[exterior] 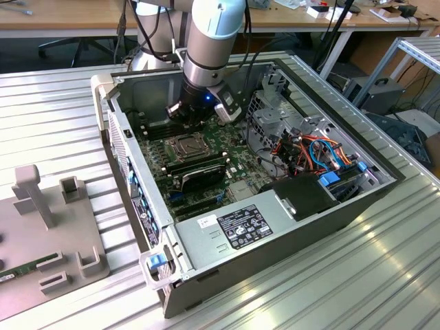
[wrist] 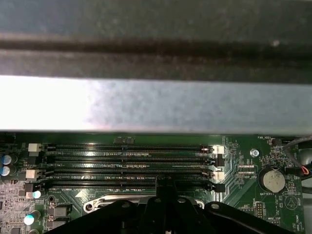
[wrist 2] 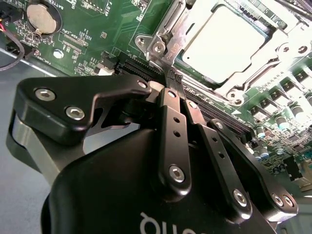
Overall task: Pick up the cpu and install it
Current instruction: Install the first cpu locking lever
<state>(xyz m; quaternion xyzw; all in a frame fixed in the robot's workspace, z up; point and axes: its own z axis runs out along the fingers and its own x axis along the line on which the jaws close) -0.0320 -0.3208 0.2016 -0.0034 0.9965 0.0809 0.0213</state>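
We see the flat square silver-grey cpu (wrist 2: pixel 225 43) lying face up inside the square dark socket with its hinged metal frame (wrist 2: pixel 161 36), on the green motherboard (wrist 2: pixel 92 29) of the open grey computer case (exterior: pixel 275 234). Being square, it has no long axis; in the second wrist view its edges run parallel to the frame. The black gripper (wrist 2: pixel 171 78) hangs just beside the socket, over the black memory slots (wrist: pixel 131 165). Its fingers are closed together and hold nothing.
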